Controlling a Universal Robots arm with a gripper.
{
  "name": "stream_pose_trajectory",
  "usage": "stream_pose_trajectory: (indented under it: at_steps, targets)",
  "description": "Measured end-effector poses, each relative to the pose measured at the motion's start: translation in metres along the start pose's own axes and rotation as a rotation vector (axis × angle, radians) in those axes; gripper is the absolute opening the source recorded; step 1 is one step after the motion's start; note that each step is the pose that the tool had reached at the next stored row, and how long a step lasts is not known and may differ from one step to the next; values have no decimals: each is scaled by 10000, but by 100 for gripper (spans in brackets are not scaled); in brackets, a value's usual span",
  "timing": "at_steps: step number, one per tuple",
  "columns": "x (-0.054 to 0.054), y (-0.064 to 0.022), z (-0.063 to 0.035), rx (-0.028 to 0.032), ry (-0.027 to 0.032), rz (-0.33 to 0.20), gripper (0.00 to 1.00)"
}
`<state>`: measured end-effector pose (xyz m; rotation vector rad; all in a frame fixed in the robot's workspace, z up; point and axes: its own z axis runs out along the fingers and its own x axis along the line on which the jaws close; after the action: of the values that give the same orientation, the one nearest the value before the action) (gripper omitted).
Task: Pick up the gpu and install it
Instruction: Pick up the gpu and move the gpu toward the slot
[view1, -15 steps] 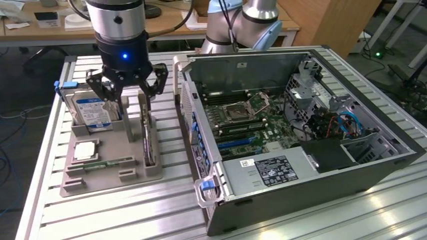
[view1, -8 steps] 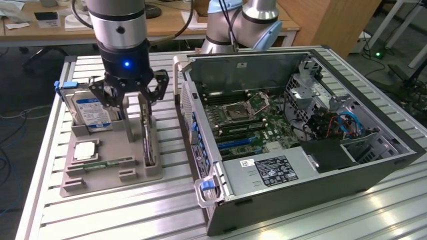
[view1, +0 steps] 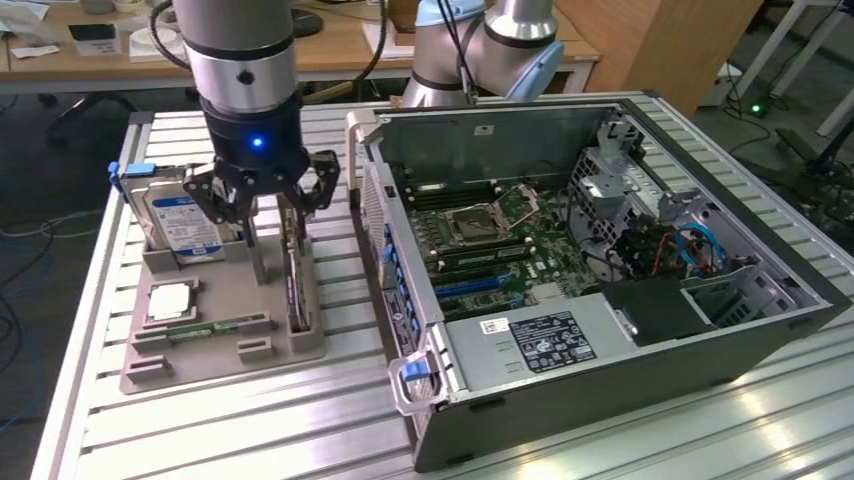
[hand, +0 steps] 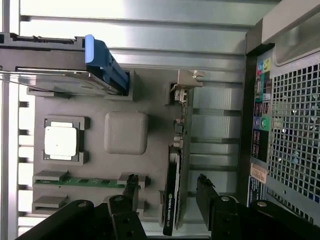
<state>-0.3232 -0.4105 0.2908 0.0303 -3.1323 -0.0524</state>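
Note:
The gpu (view1: 296, 285) stands on edge in a slot of the grey parts tray (view1: 227, 355), a thin dark card with a pale metal bracket at its far end. My gripper (view1: 274, 195) hangs just above the card, short of its far end, open. In the wrist view the gpu (hand: 175, 165) runs edge-on between my two fingers (hand: 131, 189), one on each side, with a gap to each. Its bracket (hand: 187, 82) points away from my gripper (hand: 168, 192). Nothing is held.
The tray also carries a hard drive (view1: 180, 225) with a blue tab, a processor (view1: 171, 300) and a green memory stick (view1: 214, 327). The open computer case (view1: 747, 330) lies at the exterior view's right, its motherboard (view1: 534, 235) and blue slots (view1: 474, 285) exposed.

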Motion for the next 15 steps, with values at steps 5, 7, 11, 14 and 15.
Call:
stream_pose_trajectory:
  at_steps: [5,7,11,14,15]
  targets:
    - [-48,-10,62,-2,-3,47,59]
    - [-55,-14,91,-1,-2,60,59]
    - [-60,-19,162,0,-5,86,59]
    - [-61,-21,216,-2,-7,104,59]
    - [-62,-22,234,-2,-7,110,59]
